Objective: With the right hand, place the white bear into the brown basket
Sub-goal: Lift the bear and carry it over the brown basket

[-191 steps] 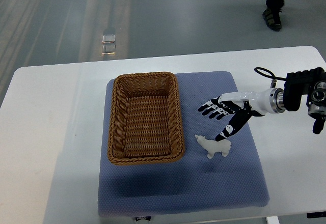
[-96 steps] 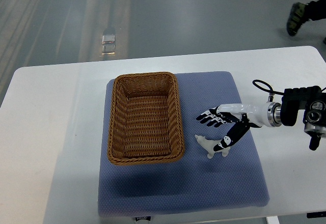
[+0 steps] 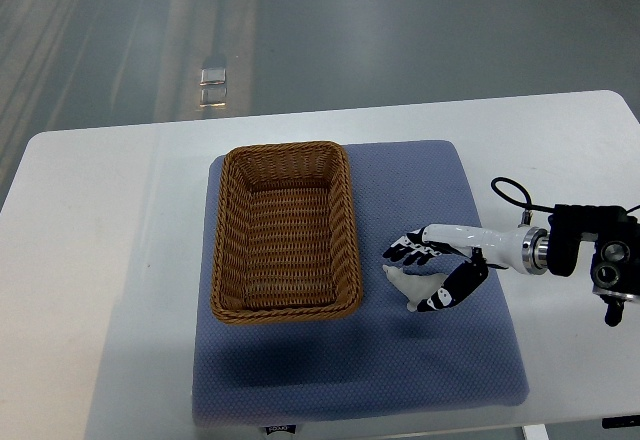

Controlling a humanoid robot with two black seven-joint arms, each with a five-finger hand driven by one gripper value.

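One arm is in view, the right one, reaching in level from the picture's right edge across the white table (image 3: 120,220) and over the blue mat (image 3: 470,340). Its black wrist housing sits near the table's right side, a thin black cable loops up off it, and a white forearm runs leftward to the right hand (image 3: 430,270). The hand is low over the white bear (image 3: 410,286), palm turned toward the toy. Four black-and-white fingers (image 3: 404,252) stretch out along the bear's far side, while the thumb angles down on its near side, so the toy sits between them. The digits are curled partway around the bear and look to be touching it, but whether the grip has actually closed cannot be told from this angle. The bear lies on the mat, its head pointing toward the brown basket (image 3: 232,305) and just beside the basket's near right corner, not touching the wicker. The basket stands on the mat's left half, its long side running away from the robot
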